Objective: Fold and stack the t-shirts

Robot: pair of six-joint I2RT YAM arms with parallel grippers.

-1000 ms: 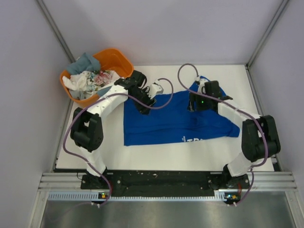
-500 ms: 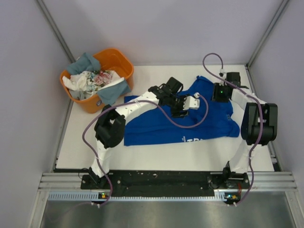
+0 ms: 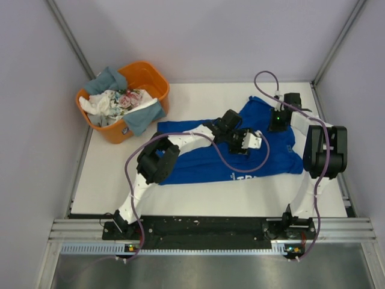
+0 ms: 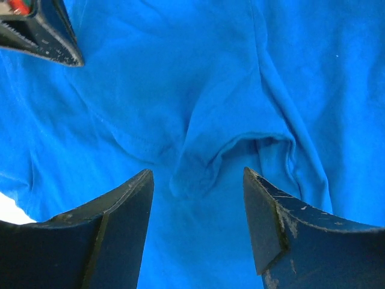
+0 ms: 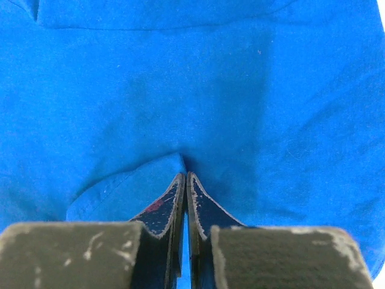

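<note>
A royal blue t-shirt lies spread on the white table, with white lettering near its front edge. My left gripper hovers open over its middle; in the left wrist view its jaws stand apart above a small raised fold of the blue cloth. My right gripper is at the shirt's far right part. In the right wrist view it is shut, with a pucker of the blue cloth pinched at its tips. More t-shirts, grey-blue, white and floral, lie heaped in the tub.
The orange plastic tub stands at the back left of the table. Purple cables loop over both arms above the shirt. Grey walls close in the left, back and right sides. A dark fingertip shows at the top left of the left wrist view.
My left arm swung right from beside the tub to the middle of the blue shirt. My right gripper moved toward the back right and shut on the cloth.
</note>
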